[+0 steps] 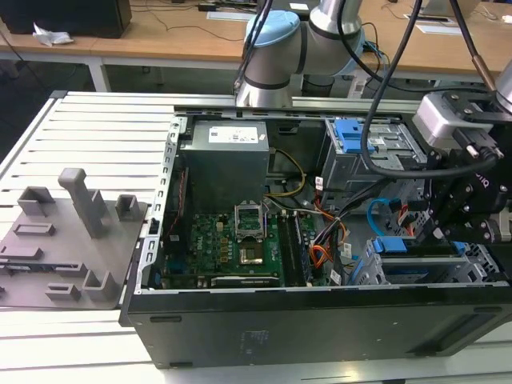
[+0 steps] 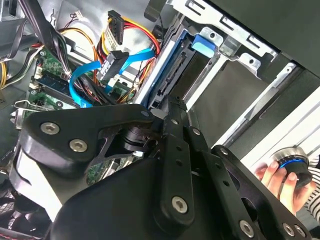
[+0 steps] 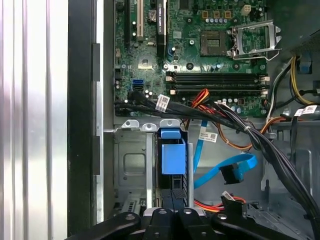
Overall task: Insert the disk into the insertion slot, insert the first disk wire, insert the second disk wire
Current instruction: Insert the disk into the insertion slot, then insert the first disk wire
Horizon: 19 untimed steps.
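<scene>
The disk [image 3: 173, 156], in its blue carrier, sits inside the grey insertion slot [image 3: 131, 165] at the case's front corner; in the exterior view the disk [image 1: 398, 246] is low on the right. My gripper [image 2: 175, 104] is shut, its black fingertips together and just off the disk's connector edge [image 2: 172, 75], holding nothing. In the first wrist view the gripper [image 3: 172, 200] hangs over the carrier. The second disk wire [image 2: 85, 80], a thin light blue cable, loops beside the cage with its black plug free. The first disk wire [image 2: 117, 25], a red-yellow-orange bundle, also ends loose.
Thick black cables [image 3: 250, 132] cross between the motherboard [image 3: 210, 55] and the cage. A taller grey bay with a blue latch [image 1: 352, 132] stands behind. A person's hand [image 2: 280, 177] holds a round knob outside the case. A grey fixture plate [image 1: 64, 240] lies on the exterior view's left.
</scene>
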{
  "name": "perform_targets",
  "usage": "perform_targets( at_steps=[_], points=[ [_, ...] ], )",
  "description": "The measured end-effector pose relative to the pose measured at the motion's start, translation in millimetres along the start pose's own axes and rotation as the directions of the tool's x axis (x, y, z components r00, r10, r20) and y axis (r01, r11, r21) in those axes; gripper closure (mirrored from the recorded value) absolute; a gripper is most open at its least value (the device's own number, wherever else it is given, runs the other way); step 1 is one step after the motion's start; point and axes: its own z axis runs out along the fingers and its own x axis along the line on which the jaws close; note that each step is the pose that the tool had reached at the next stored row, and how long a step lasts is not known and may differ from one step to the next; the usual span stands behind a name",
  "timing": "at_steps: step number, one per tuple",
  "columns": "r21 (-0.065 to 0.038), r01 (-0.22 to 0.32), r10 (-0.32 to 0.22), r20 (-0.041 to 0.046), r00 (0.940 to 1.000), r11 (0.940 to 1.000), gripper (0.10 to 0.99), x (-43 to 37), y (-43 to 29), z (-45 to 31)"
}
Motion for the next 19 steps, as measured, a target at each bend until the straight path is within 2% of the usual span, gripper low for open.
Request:
perform_targets(
  at_steps=[19],
  points=[
    [0.0, 0.0, 0.0, 0.0, 1.0, 1.0, 0.98, 0.0, -1.1, 1.3]
  ],
)
